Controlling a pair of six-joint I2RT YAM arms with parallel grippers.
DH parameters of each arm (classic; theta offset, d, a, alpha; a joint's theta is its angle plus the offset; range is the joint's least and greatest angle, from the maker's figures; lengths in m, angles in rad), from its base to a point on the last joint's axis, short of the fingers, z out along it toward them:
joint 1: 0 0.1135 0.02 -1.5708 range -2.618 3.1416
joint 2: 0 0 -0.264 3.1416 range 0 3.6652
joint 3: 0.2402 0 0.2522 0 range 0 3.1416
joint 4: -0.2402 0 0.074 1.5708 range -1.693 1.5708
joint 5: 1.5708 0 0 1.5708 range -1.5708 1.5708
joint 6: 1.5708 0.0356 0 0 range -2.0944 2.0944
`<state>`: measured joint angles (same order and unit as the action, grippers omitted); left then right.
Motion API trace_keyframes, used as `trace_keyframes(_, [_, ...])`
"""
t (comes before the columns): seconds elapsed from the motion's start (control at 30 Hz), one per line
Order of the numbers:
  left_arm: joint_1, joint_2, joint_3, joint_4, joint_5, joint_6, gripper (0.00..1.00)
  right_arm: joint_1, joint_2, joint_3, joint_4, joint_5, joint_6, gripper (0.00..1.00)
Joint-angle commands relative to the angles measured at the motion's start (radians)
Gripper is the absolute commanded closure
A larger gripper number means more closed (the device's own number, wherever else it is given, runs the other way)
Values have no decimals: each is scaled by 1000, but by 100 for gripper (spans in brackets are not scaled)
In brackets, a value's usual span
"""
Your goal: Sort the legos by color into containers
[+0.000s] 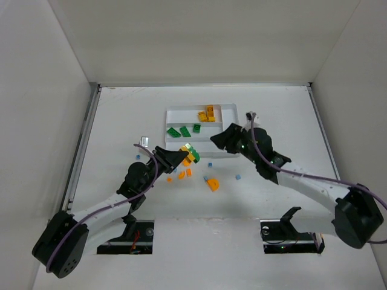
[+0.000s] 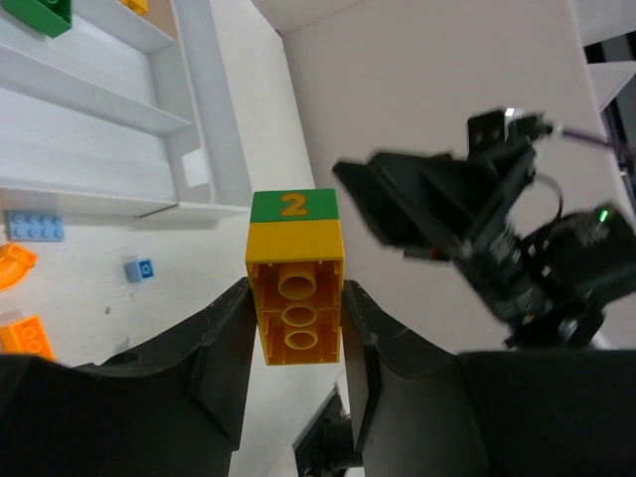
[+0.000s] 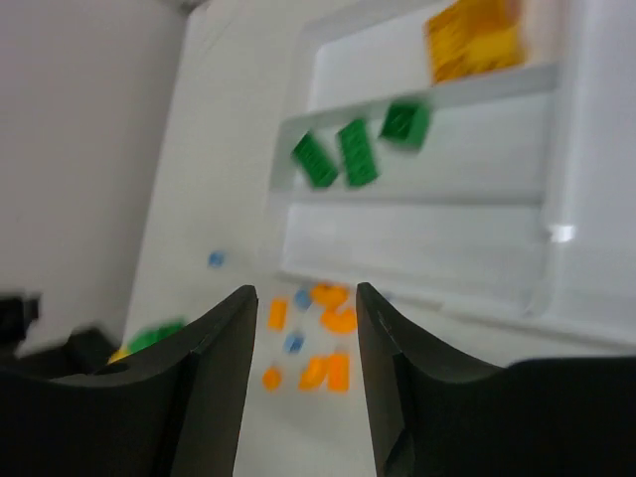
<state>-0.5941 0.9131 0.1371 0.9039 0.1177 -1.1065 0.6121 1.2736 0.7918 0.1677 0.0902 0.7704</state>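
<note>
Currently, the left gripper (image 2: 295,338) is closed on a stack of two bricks, its fingers pressing the sides of the yellow brick (image 2: 295,308). A green brick (image 2: 293,205) sits on the far end of the yellow one and carries the only legible marking, an orange numeral "2". The stack is held above the table (image 1: 121,121), just beside the near edge of the white tray (image 1: 181,112).

The right gripper (image 1: 221,140) hovers over the tray's near right part. Its fingers are spread apart with nothing between them.

Tray contents:
- Middle slot: three green bricks (image 1: 183,130).
- Far slot: a cluster of orange bricks (image 1: 208,113); the exact count cannot be read.

On the table near the tray lie at least four orange pieces (image 1: 213,184) and several light blue pieces (image 1: 237,177).
</note>
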Motion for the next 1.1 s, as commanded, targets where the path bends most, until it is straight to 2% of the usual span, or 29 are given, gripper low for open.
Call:
trace_keyframes(0.0, [20, 38, 55, 191, 65, -71, 79, 63, -114, -184, 296, -147, 140, 39])
trace_keyframes(0.07, [21, 61, 55, 243, 63, -98, 79, 91, -137, -265, 435, -188, 225, 25])
trace_keyframes(0.13, [30, 81, 59, 276, 72, -136, 79, 116, -126, -308, 560, -231, 292, 17])
trace_keyframes(0.23, [37, 89, 56, 320, 88, -167, 79, 146, -88, -324, 680, -262, 340, 10])
trace_keyframes(0.33, [32, 81, 55, 326, 80, -187, 79, 156, -57, -327, 727, -265, 371, 8])
trace_keyframes(0.53, [15, 82, 47, 332, 68, -197, 79, 168, 32, -315, 860, -319, 435, 14])
trace_keyframes(0.83, [10, 104, 56, 385, 80, -236, 79, 168, 119, -310, 1032, -346, 541, 36])
trace_keyframes(1.07, [20, 93, 38, 388, 83, -239, 79, 163, 127, -321, 1032, -320, 543, 40])
